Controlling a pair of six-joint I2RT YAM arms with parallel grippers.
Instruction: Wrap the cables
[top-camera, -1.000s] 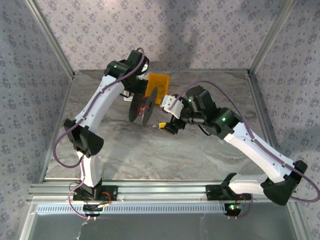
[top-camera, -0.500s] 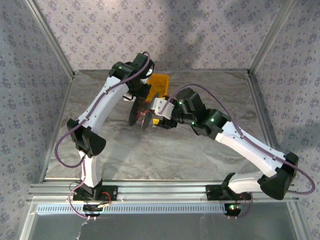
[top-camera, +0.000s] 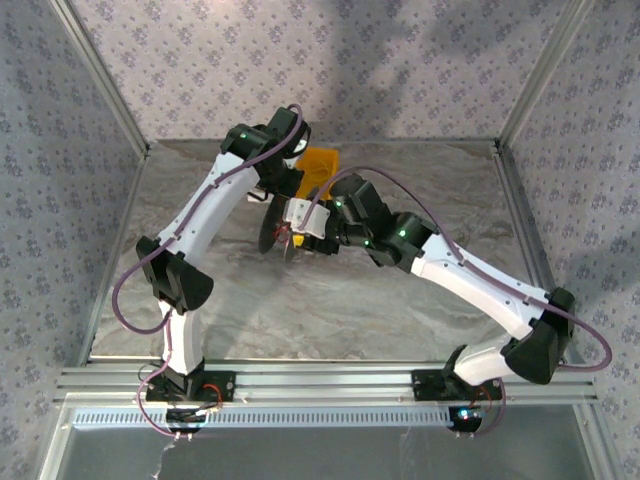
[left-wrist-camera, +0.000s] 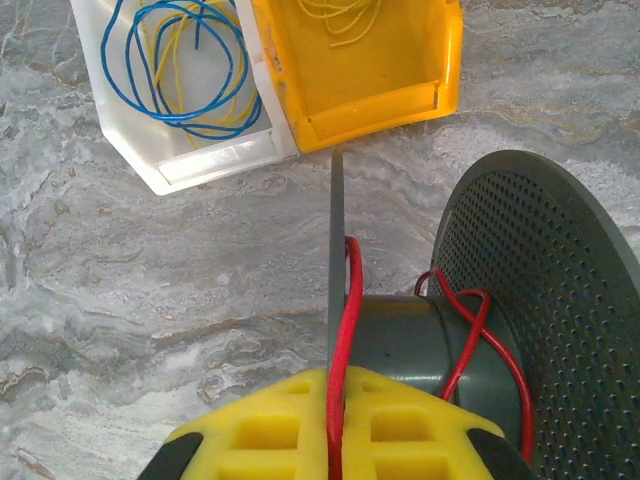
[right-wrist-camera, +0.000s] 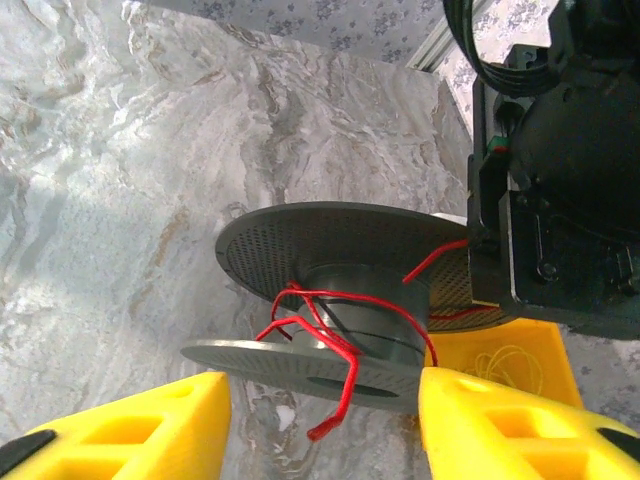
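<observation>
Cables (right-wrist-camera: 335, 345) here are one thin red wire, wound loosely around the core of a dark grey spool (right-wrist-camera: 330, 235), with a few slack loops crossing over each other and a short free end hanging below the lower disc. In the overhead view the spool (top-camera: 268, 228) is near the middle of the marble table (top-camera: 300, 310), held tilted between the two arms, just in front of a yellow bin (top-camera: 322, 163). The left gripper (left-wrist-camera: 335, 382) is closed tight on the thin edge of one spool disc, and the red wire (left-wrist-camera: 345, 320) runs along that disc and down between the yellow fingers; whether the wire itself is pinched cannot be told. The right gripper (right-wrist-camera: 322, 388) has its fingers standing apart, one on each side of the lower disc, with the wire's free end in the gap and nothing gripped. From above, the right gripper (top-camera: 296, 236) is right beside the spool, opposite the left gripper (top-camera: 274, 205). Behind the spool, the yellow bin (left-wrist-camera: 370, 110) holds thin yellow wire, and a white bin (left-wrist-camera: 215, 165) touching it holds blue and yellow wires (left-wrist-camera: 205, 128).
</observation>
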